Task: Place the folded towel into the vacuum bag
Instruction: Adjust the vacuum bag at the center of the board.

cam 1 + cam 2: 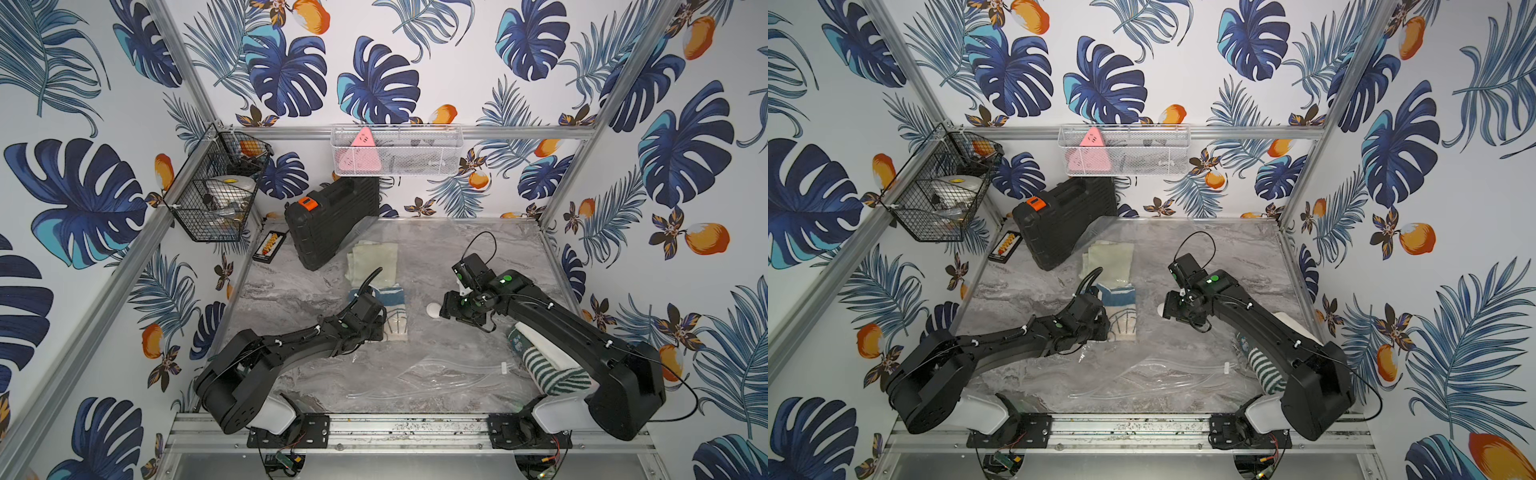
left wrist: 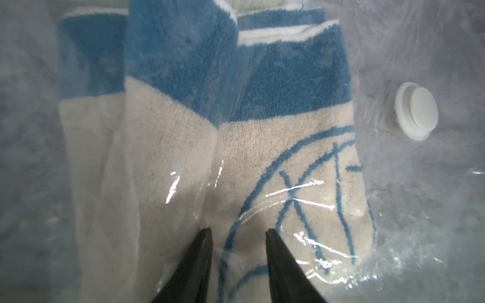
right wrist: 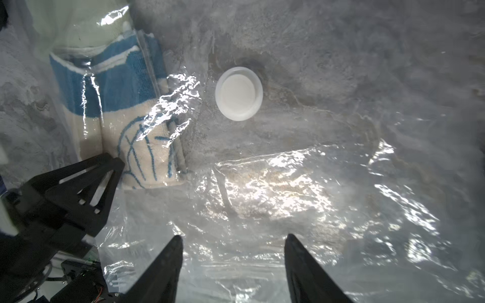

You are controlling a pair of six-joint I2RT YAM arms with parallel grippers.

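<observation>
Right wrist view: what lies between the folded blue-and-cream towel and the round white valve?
Only crinkled clear film of the vacuum bag; the right wrist view shows it.

Folded towel [image 2: 262,147] is beige with blue band and lines, vacuum bag [image 3: 341,210] clear

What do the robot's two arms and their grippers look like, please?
The left arm and right arm are matte black, with boxy links on white base housings. Small green round markers dot them. Black cables run along them, held by white ties. The left gripper and right gripper each have two slim black jaws tapering to points.
</observation>
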